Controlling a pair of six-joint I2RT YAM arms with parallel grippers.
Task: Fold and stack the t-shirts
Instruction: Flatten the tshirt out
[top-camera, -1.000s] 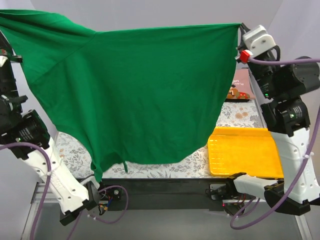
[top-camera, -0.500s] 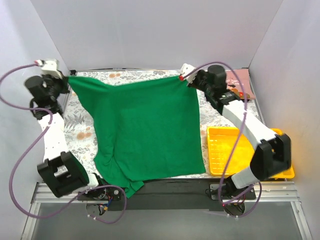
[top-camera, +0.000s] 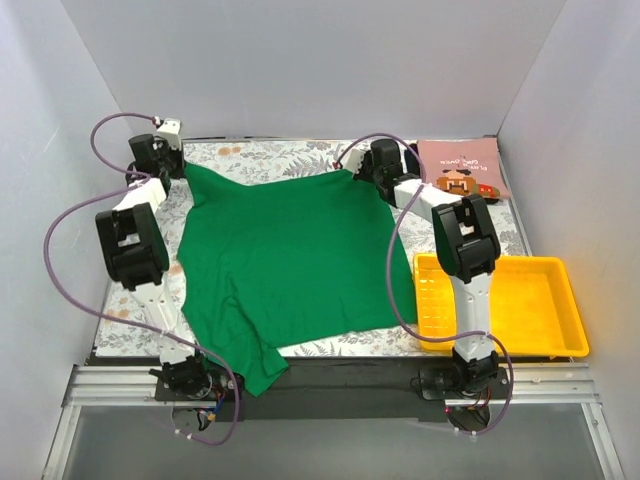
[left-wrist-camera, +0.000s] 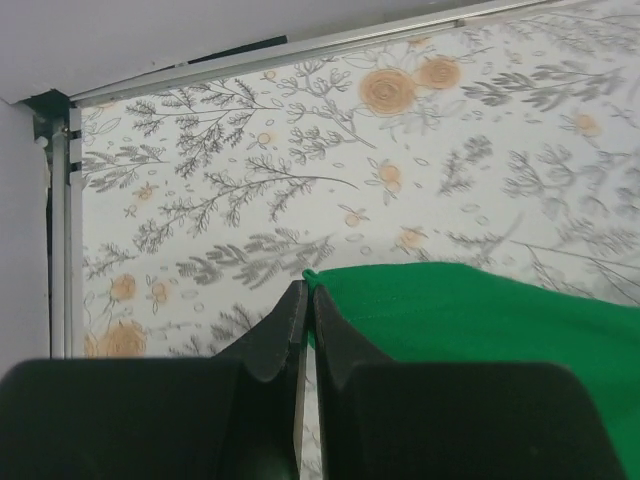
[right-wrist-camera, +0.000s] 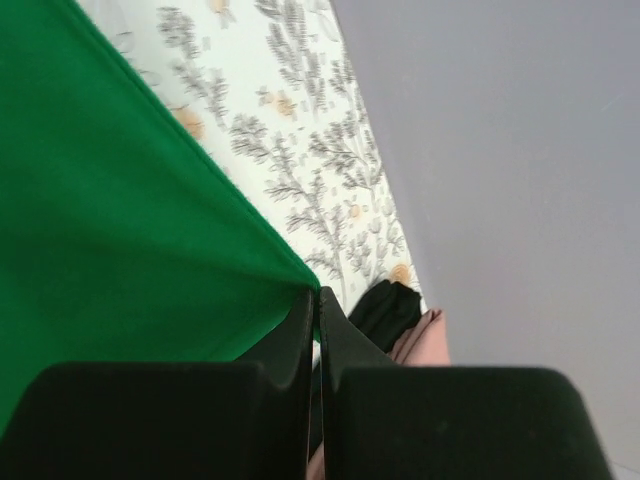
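The green t-shirt (top-camera: 290, 260) lies spread out on the floral counter (top-camera: 260, 152), to the left of the yellow tray (top-camera: 520, 305). Its right edge runs down to the tray's left rim; whether cloth and rim touch cannot be told. The corner of the shirt farthest from the tray on the near side droops over the counter's front edge.

Both arms reach to the shirt's far edge, 1 at each corner. The left end effector (left-wrist-camera: 305, 290) is at the corner farthest from the tray. Its 2 fingers are pressed together, and the tip of the green cloth is pinched between them just above the counter. The right end effector (right-wrist-camera: 317, 295) is beyond the tray's far left corner. Its fingers also meet, clamped on the shirt's other far corner, and the green edge runs straight away from their tips.

The pink t-shirt (top-camera: 460, 170), folded with its brown print facing up, lies beyond the tray's far rim, near the right end effector. In the right wrist view a dark shape sits next to it, too unclear to name.
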